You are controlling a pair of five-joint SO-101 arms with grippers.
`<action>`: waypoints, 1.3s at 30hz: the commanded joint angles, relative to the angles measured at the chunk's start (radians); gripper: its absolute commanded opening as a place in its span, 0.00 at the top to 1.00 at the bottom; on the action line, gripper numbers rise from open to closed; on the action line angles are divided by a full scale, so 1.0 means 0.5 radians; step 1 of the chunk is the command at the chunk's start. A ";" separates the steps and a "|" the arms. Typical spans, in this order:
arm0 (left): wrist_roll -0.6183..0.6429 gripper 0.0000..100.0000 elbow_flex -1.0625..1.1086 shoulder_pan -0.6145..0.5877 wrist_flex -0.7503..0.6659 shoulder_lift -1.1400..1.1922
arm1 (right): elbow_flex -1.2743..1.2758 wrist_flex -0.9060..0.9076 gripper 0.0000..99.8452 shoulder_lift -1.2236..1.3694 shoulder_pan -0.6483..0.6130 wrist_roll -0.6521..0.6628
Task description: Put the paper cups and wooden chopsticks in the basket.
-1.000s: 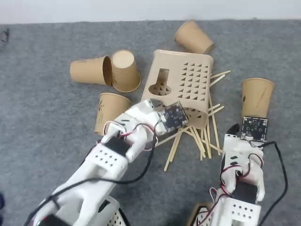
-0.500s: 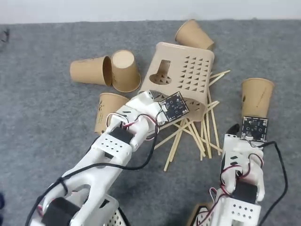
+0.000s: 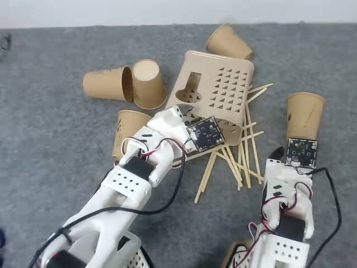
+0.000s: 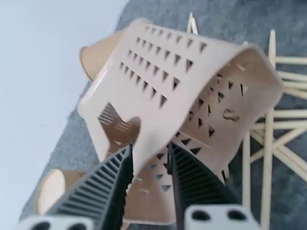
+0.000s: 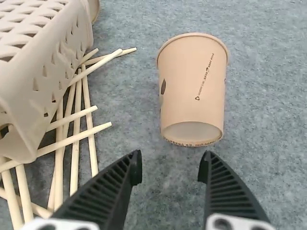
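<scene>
The left claw [image 4: 149, 149] is pinched narrow on the wall of the basket [image 3: 218, 89], with one finger on each side of it. The right claw [image 5: 170, 165] is open wide and holds nothing. One paper cup [image 5: 192, 86] lies on its side just in front of it, with its bottom toward the claw. There is one basket. There are five cups in all; the four other cups [image 3: 148, 84] lie around the basket on the grey surface [image 3: 56, 139]. The chopsticks [image 3: 231, 159] are a messy pile beside and under the basket, too tangled to count. The basket is tan, tipped over, with little triangle holes.
</scene>
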 commanded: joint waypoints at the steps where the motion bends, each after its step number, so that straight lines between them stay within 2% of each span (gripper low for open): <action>1: -0.025 0.87 -0.189 -0.071 0.006 0.135 | 0.031 -0.038 0.79 -0.014 -0.017 0.028; 18: -0.012 0.87 -0.796 -0.123 0.003 0.887 | 0.034 -0.038 0.79 -0.011 -0.017 0.028; 23: -0.021 0.93 -0.965 -0.123 0.003 1.114 | 0.034 -0.038 0.79 -0.011 -0.017 0.028; 28: -0.025 0.99 -1.036 -0.120 0.003 1.191 | 0.034 -0.038 0.79 -0.011 -0.017 0.028; 39: -0.015 0.99 -1.026 -0.083 0.018 1.157 | 0.034 -0.038 0.79 -0.011 -0.017 0.028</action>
